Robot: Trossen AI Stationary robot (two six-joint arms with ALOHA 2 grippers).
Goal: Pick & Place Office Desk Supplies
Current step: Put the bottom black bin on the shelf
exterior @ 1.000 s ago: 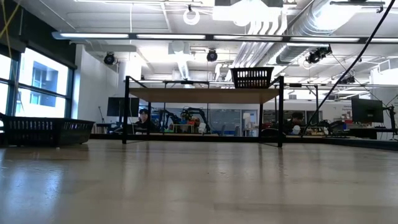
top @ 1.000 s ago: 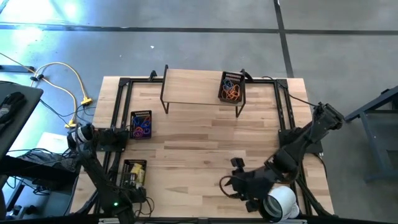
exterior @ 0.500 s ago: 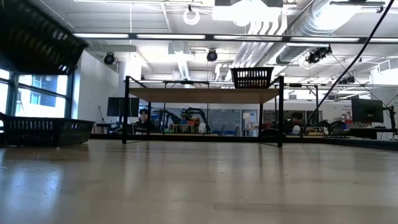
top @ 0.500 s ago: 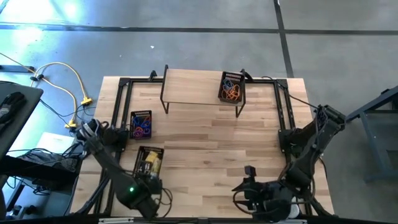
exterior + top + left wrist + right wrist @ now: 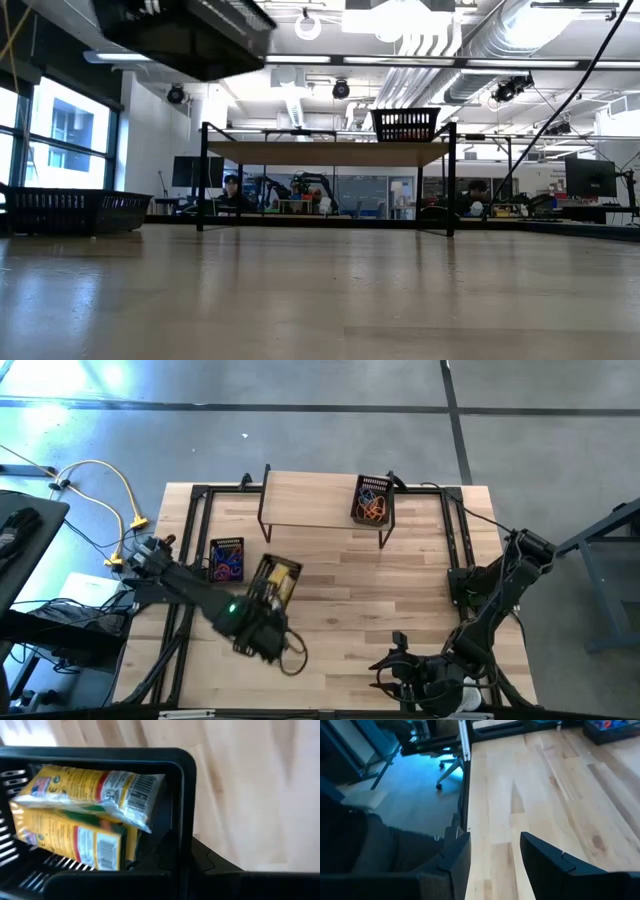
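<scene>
The wooden bench (image 5: 330,580) fills the high view, with a raised shelf (image 5: 310,510) standing at its twelve o'clock edge. The left arm reaches from nine o'clock toward the bench's middle. Its left claw (image 5: 262,628) is closed on the rim of a black mesh basket (image 5: 273,582), which is carried clear of the bench top and is seen high in the low view (image 5: 185,30). The basket's long axis runs from about seven to one o'clock in the high view. Inside it, two yellow-and-white packets (image 5: 80,815) are stacked, their long axes lying roughly along the basket's length, the upper one tilted across the lower. A barcode is seen on the white end of each packet; the small print on them cannot be read.

The right claw (image 5: 400,672) waits at the bench's five o'clock corner, its jaws parted with nothing between them, as the right wrist view shows (image 5: 490,865).

A second basket of purple and blue loops (image 5: 226,560) rests on the bench at nine o'clock, just beside the carried basket. A third basket of orange-red bands (image 5: 372,502) stands on the shelf at one o'clock, long axis toward twelve.
</scene>
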